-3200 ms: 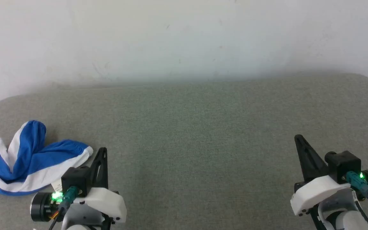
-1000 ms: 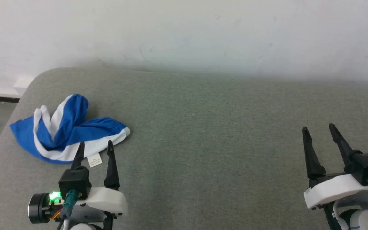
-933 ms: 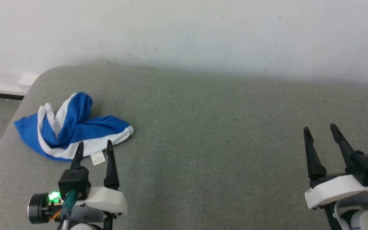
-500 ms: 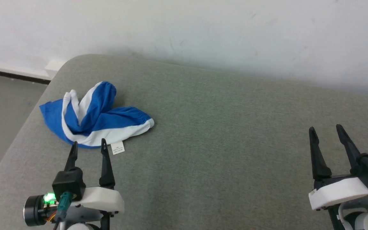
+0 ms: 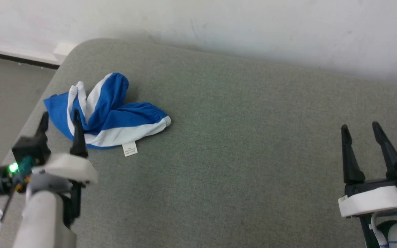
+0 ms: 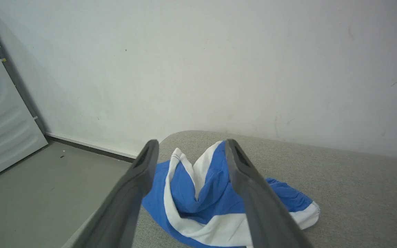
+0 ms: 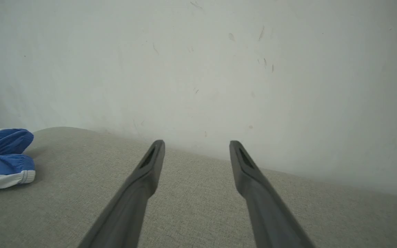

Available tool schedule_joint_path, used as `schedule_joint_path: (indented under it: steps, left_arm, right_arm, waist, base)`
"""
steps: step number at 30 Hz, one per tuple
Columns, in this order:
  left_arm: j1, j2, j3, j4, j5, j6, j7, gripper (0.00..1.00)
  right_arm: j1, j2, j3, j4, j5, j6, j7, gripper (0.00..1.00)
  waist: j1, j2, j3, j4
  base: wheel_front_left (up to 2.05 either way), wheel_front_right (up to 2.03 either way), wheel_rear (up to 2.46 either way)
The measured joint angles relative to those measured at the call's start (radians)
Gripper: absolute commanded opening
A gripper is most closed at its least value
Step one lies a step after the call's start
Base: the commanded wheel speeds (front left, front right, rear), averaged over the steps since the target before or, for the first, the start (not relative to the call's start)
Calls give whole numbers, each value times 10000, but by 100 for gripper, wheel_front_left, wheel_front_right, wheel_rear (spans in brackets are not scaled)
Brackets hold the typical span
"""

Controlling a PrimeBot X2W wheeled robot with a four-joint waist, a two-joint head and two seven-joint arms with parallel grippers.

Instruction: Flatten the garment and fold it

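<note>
- Corner of the grey fabric surface [image 5: 236,155] rounds off at 10 o'clock in the head view, with bare floor [image 5: 5,89] beyond it at 9 o'clock.
- At 8 o'clock the left tool [image 5: 60,114] hovers with its two dark fingers spread apart and nothing between them. Its tips overlap the left edge of the garment [image 5: 109,117]; I cannot tell whether they touch it.
- The garment, blue with broad white stripes, lies crumpled at 10 o'clock on the surface, near the corner, one lobe humped toward 12 o'clock.
- A white tag [image 5: 130,148] lies flat at the garment's 5 o'clock.
- In the left wrist view the garment sits just ahead, framed between the fingers.
- At 4 o'clock the right tool [image 5: 360,126] stands spread and empty over bare surface, well apart from the garment.
</note>
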Motion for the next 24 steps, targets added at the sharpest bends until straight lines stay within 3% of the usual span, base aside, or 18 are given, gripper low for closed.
schedule_joint_path:
  steps: [6, 10, 22, 24]
  left_arm:
    - [-1603, 880, -353, 1072, -146, -909, 1264, 100]
    - [-2476, 1434, -792, 1641, -121, -1243, 2130, 100]
    - [-4231, 2261, -2512, 3037, -2023, -1507, 5616, 100]
    - [-4386, 2606, -3055, 3310, -2648, -1580, 6711, 100]
  right_arm:
    - [-433, 2, -198, -359, -314, 0, -142, 100]
    - [-700, 4, -240, -491, -405, 0, -224, 100]
    - [-1256, 6, -186, -702, -470, 0, -428, 100]
    - [-1346, 10, -176, -731, -468, 0, -499, 100]
  waist:
    - [0, 0, 716, -65]
    - [1, 0, 1214, -140]
    - [1, 0, 2291, -574]
    - [0, 0, 2536, -729]
  base:
    - [0, 0, 0]
    - [0, 0, 0]
    - [0, 0, 0]
    - [0, 0, 0]
